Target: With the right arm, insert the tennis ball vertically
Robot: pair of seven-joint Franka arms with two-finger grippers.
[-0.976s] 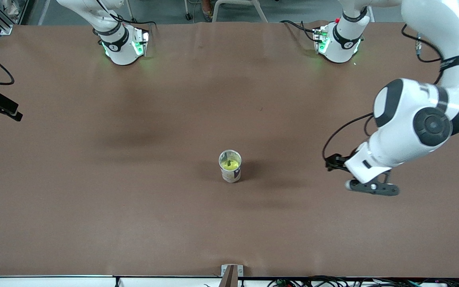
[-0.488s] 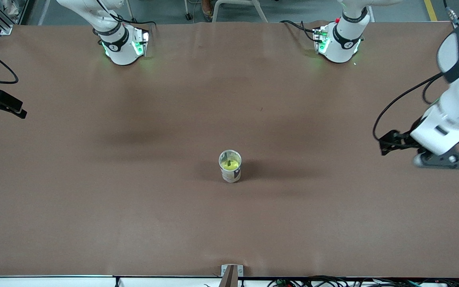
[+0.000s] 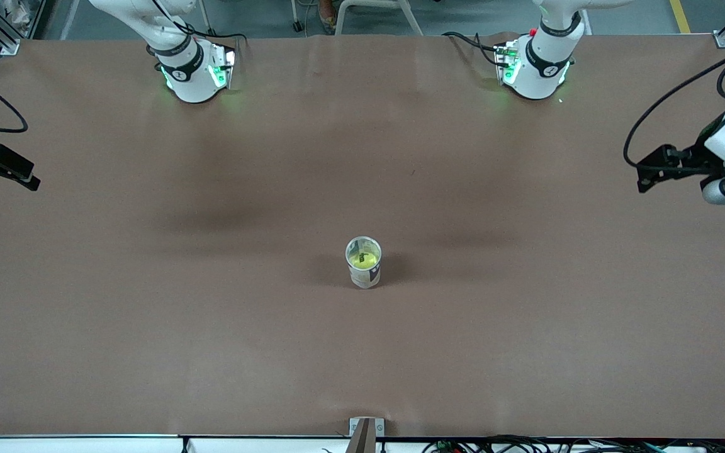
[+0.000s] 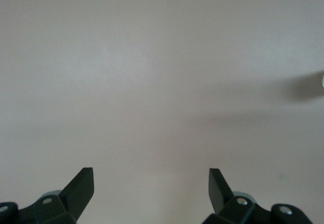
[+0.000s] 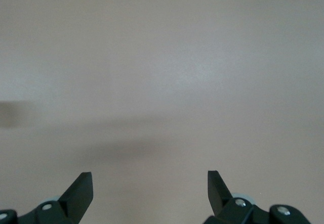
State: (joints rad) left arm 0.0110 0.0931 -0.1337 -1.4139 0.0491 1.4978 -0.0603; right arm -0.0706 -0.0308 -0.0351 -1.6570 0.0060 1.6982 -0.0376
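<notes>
Tennis ball (image 3: pixel 363 257) inside upright clear can (image 3: pixel 363 272), mid-table (image 3: pixel 148 314). Right gripper (image 5: pixel 150 183) wide open, empty, over bare tabletop at right arm's end. Left gripper (image 4: pixel 151 181) same, over left arm's end.

One can (image 3: pixel 363 263), one tennis ball (image 3: pixel 363 258) inside, perhaps more beneath; two arms.

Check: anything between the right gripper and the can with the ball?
Nothing visible. The tennis ball already sits inside the upright can mid-table. The right gripper is open over bare table at the right arm's end; only brown surface lies between. The left gripper is open too.
</notes>
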